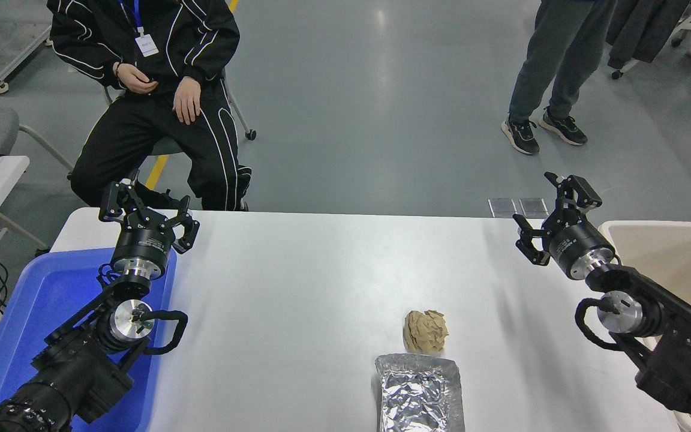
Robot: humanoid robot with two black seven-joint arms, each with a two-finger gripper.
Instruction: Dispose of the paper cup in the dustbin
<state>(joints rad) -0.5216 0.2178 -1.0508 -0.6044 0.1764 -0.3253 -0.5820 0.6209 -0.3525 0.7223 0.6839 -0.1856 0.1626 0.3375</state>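
1. Paper cup [425, 330]: a crumpled tan ball of paper, the only cup-like thing in view, lies on the white table [321, 270] at lower centre of the frame, slightly right of the middle. Nothing holds it.
2. Just below it, touching or nearly so, lies a crinkled silver foil tray [420, 393], reaching the bottom edge of the frame.
3. At lower left, the left gripper [150, 219] hangs parked over a bright blue tray [27, 300], its fingers spread and empty.
4. At right, the right gripper [546, 219] hovers above the table's far right part, fingers spread wide, holding nothing. It is well apart from the crumpled cup, which lies nearer the camera and to its left.
5. The dustbin [681, 246], cream-beige with a thick pale rim, sits at the right edge of the frame, just beside the right arm.
6. Judged from this layout, the step in hand is reaching for the cup. Doing it well likely means coming straight down over the ball, keeping clear of the foil tray, and closing gently, since crushed paper yields and may slip.
7. Beyond the table, upper left, a person in black sits on a chair; upper right, another person's legs stand on the grey floor.
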